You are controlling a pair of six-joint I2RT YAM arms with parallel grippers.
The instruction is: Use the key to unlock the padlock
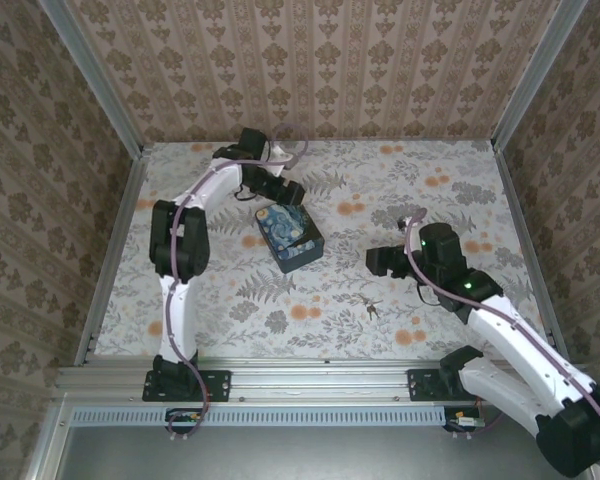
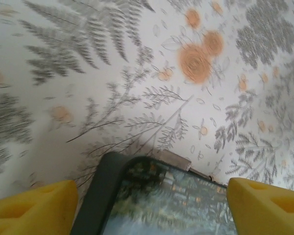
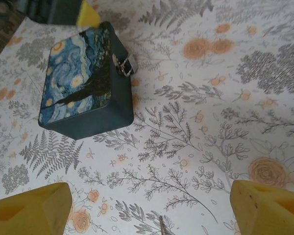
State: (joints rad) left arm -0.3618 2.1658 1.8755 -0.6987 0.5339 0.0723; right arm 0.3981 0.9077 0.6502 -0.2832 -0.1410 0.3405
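Observation:
The small silvery padlock hangs on the long side of the dark blue swirl-patterned tin, and its metal body peeks over the tin's rim in the left wrist view. My left gripper is open over the tin's far corner, one yellow finger on each side. The key lies on the floral surface, right of the tin. My right gripper hovers open high above the table, and the key's thin tip shows at that view's bottom edge.
Patterned walls with aluminium corner posts close the table in on three sides. A metal rail runs along the near edge. Bare floral surface lies between the tin and the right wall.

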